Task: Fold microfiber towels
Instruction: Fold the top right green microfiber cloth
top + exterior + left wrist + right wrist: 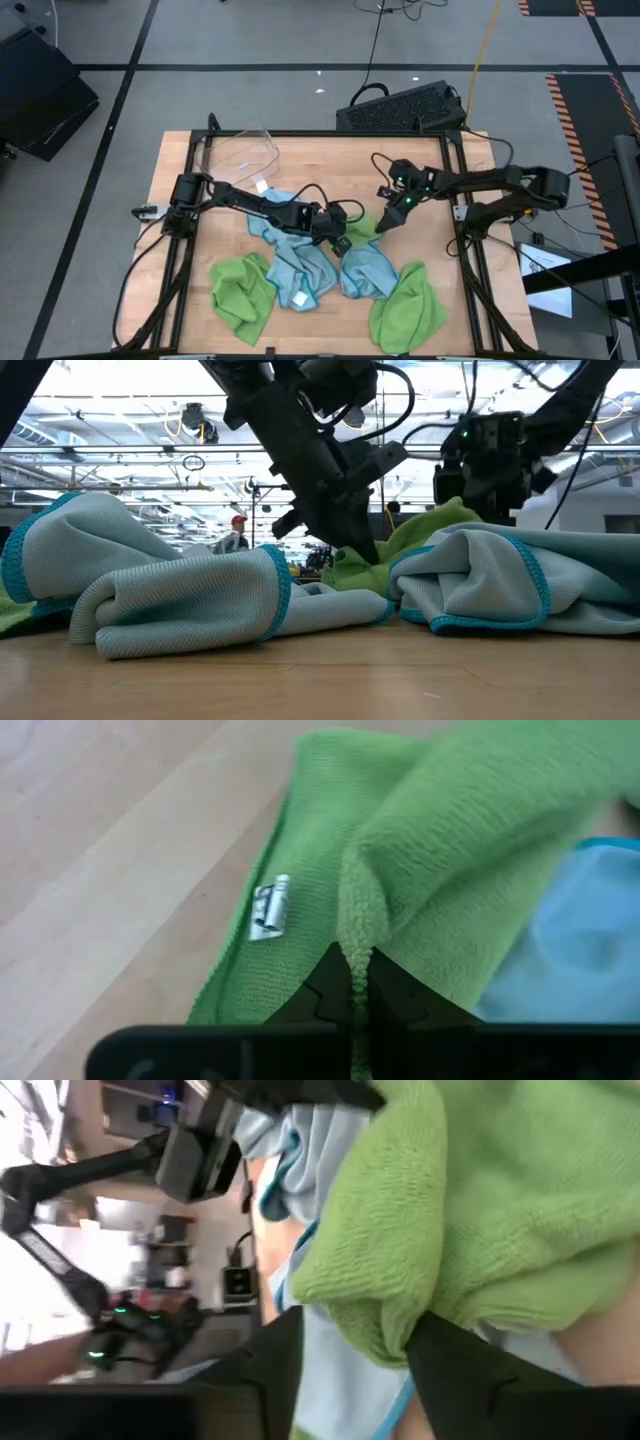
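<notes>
So the clear bin (250,150) at the back left of my table (300,160) has nothing in it. My left gripper (340,243) pinches a green towel (362,226) mid-table; my right gripper (385,222) stands half open around it. Blue towels (300,262) crowd underneath.

Lime green towels (243,290), light blue towels (300,265) with teal edging, white tag (270,907) seemingly printed, pale wood-grain surface (180,160)
</notes>
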